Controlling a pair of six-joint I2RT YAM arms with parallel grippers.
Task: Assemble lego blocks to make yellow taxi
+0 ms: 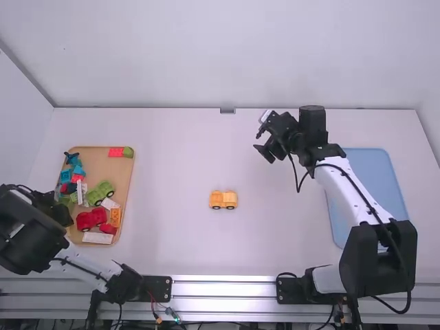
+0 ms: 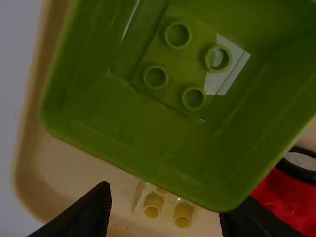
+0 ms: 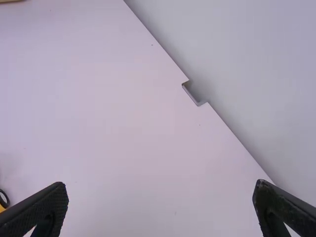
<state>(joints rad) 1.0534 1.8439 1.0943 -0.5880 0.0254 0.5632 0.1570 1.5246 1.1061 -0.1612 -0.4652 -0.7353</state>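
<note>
Left gripper (image 2: 164,200) was open over the tray (image 1: 126,175), right gripper (image 3: 160,183) wide, well right of it like the yellow car (image 1: 223,200). Probably block-picking time, next move needed careful finger line-up

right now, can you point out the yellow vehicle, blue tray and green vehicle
Yellow vehicle (image 1: 223,200): high view, middle of its body
Blue tray (image 1: 375,172): high view, bare floor
Green vehicle (image 1: 101,193): high view, middle of its body
</note>
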